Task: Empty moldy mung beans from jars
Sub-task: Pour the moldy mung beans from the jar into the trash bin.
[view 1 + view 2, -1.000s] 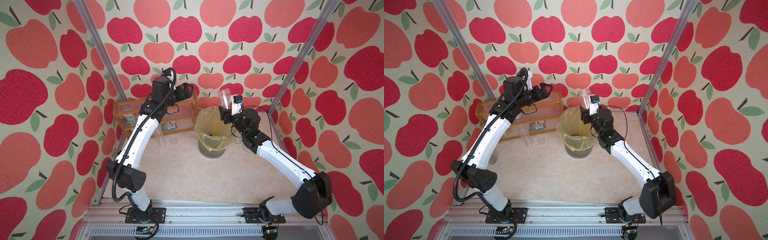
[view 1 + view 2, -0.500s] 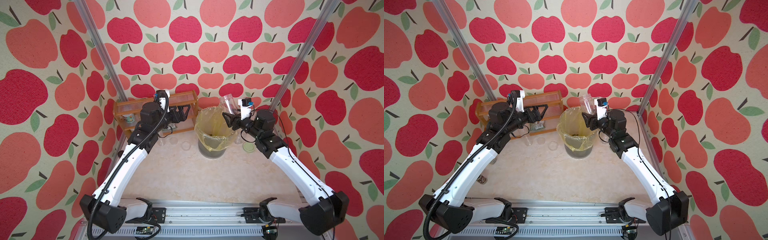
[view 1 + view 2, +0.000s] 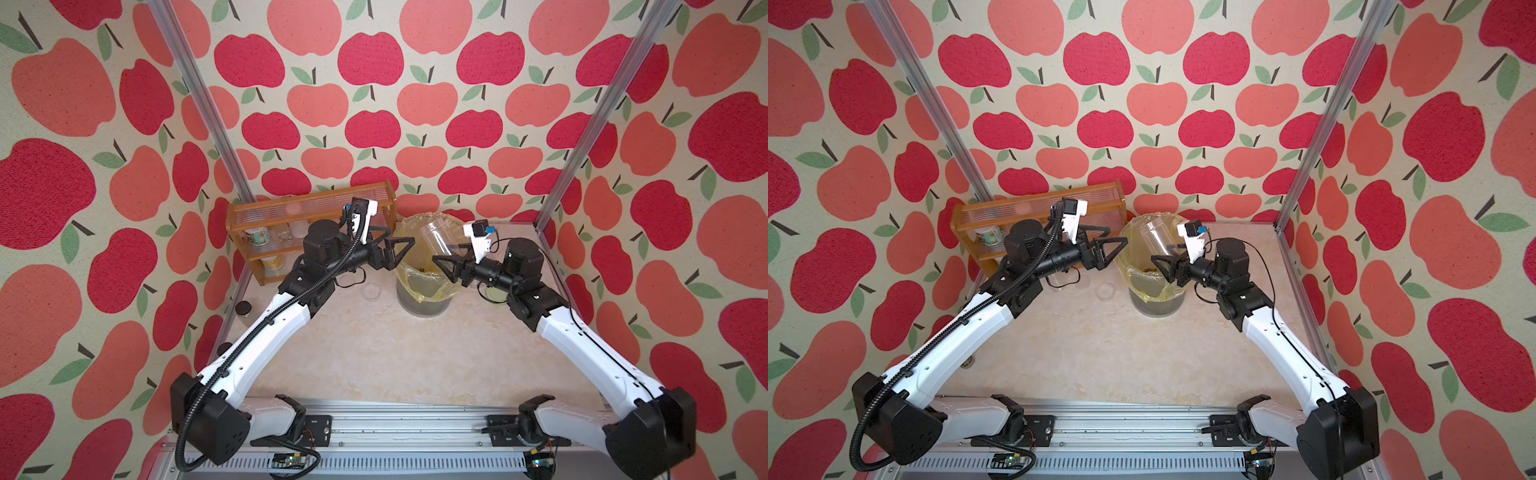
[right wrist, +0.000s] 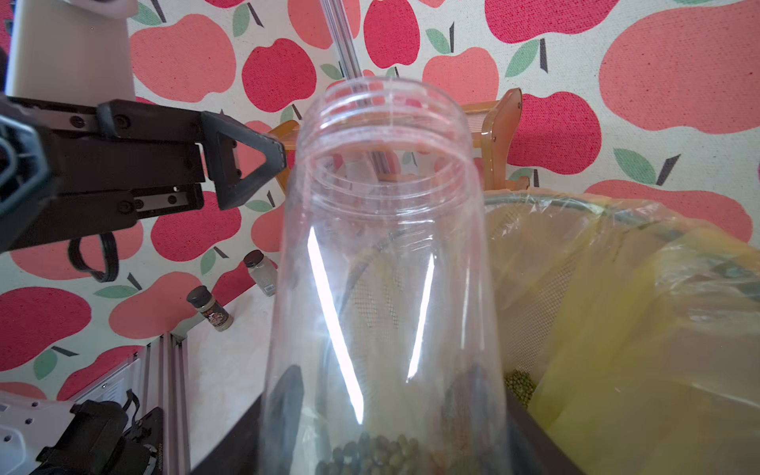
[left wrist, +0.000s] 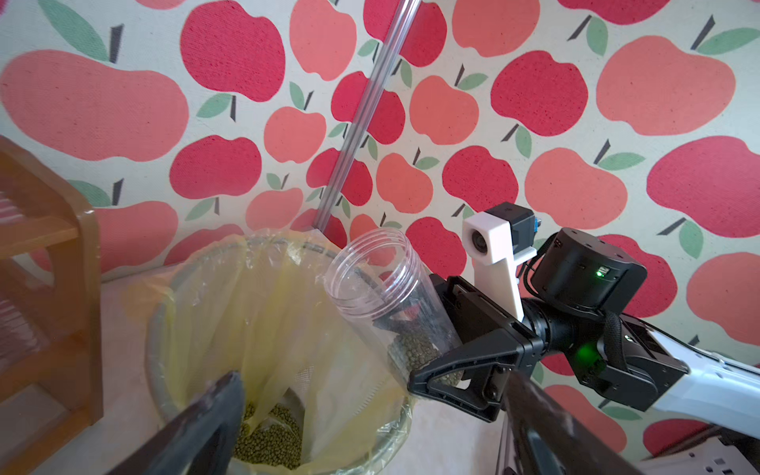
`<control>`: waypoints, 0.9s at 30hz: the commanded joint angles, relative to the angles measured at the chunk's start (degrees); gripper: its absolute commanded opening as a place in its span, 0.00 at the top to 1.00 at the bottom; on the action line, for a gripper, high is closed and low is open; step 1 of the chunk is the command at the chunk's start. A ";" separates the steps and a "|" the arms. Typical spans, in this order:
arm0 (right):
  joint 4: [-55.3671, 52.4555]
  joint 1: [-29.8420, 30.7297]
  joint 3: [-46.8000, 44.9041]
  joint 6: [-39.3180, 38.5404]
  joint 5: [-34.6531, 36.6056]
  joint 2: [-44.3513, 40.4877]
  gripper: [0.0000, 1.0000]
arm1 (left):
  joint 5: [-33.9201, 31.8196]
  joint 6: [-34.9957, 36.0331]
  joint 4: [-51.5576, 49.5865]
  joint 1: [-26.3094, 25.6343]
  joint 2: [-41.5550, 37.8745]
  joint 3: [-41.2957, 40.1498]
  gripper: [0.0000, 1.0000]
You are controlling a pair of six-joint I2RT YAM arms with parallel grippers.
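One lined bin (image 3: 422,305) beneath tilted jar (image 3: 436,239)

A clear, lidless jar (image 5: 382,296) is being held tilted in the right claw (image 5: 397,353) above the lined bin (image 5: 205,308), with its open mouth raised. A small heap of dark olive mung beans (image 5: 415,349) is being seen at its base. Loose beans (image 5: 267,436) are being seen lying inside the bin.

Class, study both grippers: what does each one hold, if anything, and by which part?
The right gripper holds the clear jar by its lower body, near the base. The left gripper is open and holds nothing.
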 commanded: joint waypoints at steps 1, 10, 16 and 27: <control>7.21 0.45 -1.40 1.62 -0.59 -2.51 0.64 | 1.46 -1.16 0.13 0.14 1.84 3.78 0.00; 6.33 3.18 3.29 -2.54 3.64 -0.30 0.64 | 2.81 -12.88 8.95 -0.81 9.47 7.49 0.00; 7.19 4.43 5.29 -2.66 4.28 2.35 0.65 | 3.39 -12.27 7.11 -1.84 12.77 11.96 0.00; 6.94 6.30 7.40 -5.39 5.72 3.61 0.65 | 4.35 -13.40 2.45 -1.45 17.57 16.21 0.00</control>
